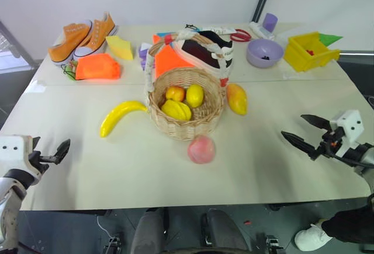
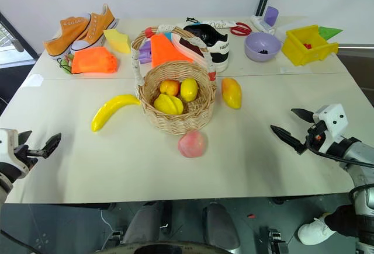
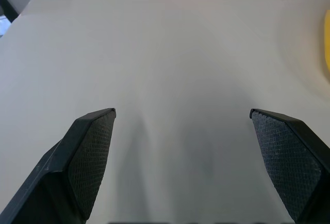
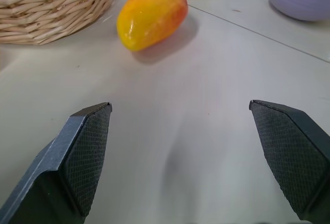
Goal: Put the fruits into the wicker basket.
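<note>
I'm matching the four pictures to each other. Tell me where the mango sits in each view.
Left eye: mango on the table, just right of the wicker basket.
Right eye: mango, again just right of the basket.
Left wrist: not in it.
Right wrist: mango, beyond the open right claw.
Shared landmark: the wicker basket.

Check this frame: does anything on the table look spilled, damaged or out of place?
Nothing looks spilled or damaged. The wicker basket stands upright with three small fruits inside. The banana, peach and mango lie loose on the table around it, not yet put in. Both end effectors are open and hold nothing.
</note>
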